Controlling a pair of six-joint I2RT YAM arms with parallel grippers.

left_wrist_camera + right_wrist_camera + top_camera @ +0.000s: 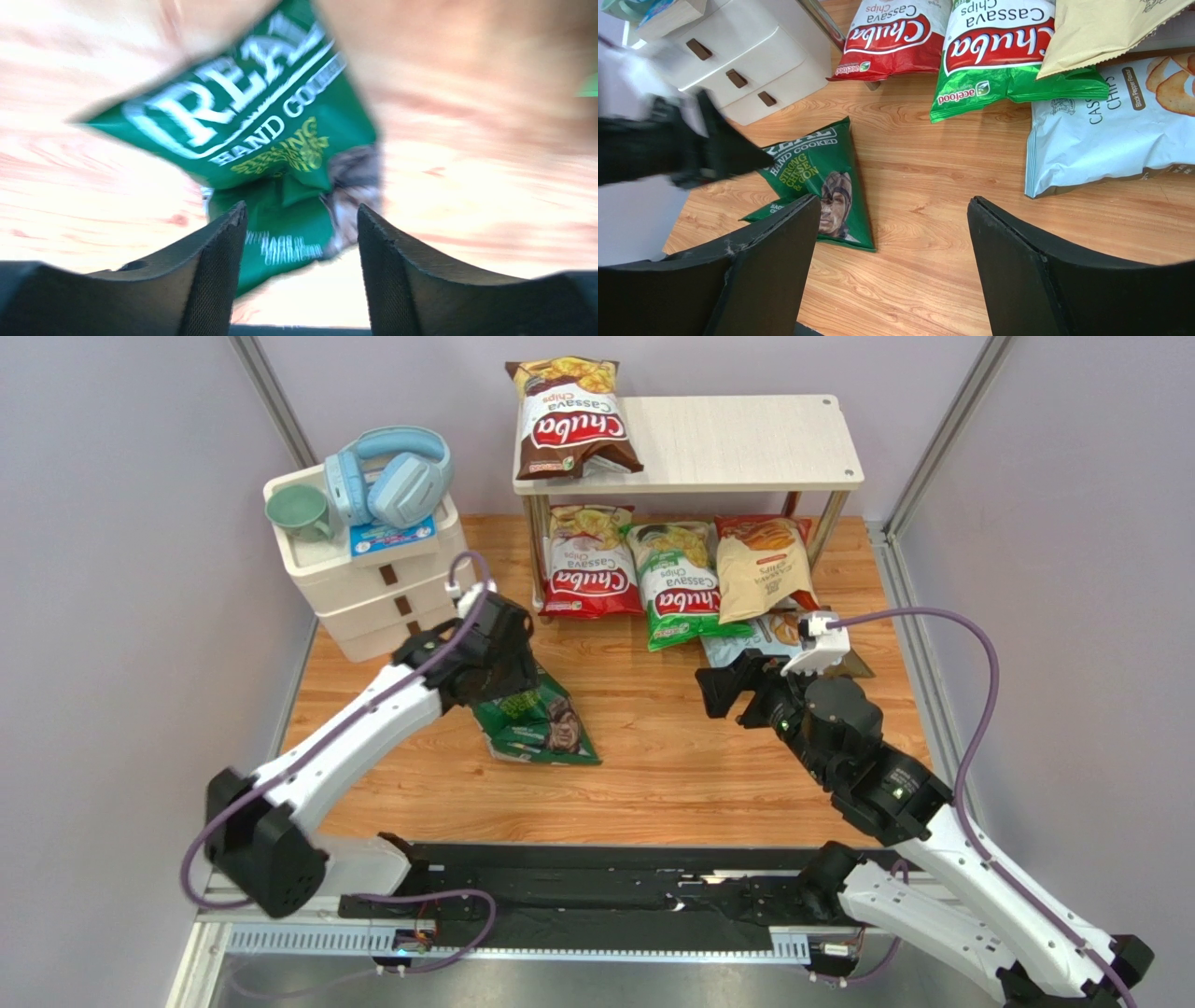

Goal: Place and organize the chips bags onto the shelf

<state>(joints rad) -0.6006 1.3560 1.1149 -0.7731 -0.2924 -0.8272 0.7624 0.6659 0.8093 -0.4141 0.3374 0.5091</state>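
The dark green bag [540,721] lies flat on the table [673,784], left of centre and well apart from the shelf [758,441]. The left hand [302,217] hangs over the bag's far end with its jaws spread. The bag lies below them, and nothing looks pinched. The wrist view is blurred, so contact cannot be judged.

On the shelf, a brown bag [572,420] sits on the left of the top board. The red [586,567], green [676,581] and cream [762,567] bags lean out from under it, their lower ends above the table. Whether they rest on the lower board cannot be told. A light blue bag [1102,133] lies on the table just in front of the cream one. The right hand [892,203] hovers near it, spread wide and empty.

The step in hand seems to be picking up the dark green bag. To do it well, the left hand should probably:

- Close on the flat crimped edge, not the puffed middle, which could slip or crush.
- Grip gently and lift until the bag hangs clear of the table.
- Carry it to the bare right part of the top board, keeping clear of the right arm.
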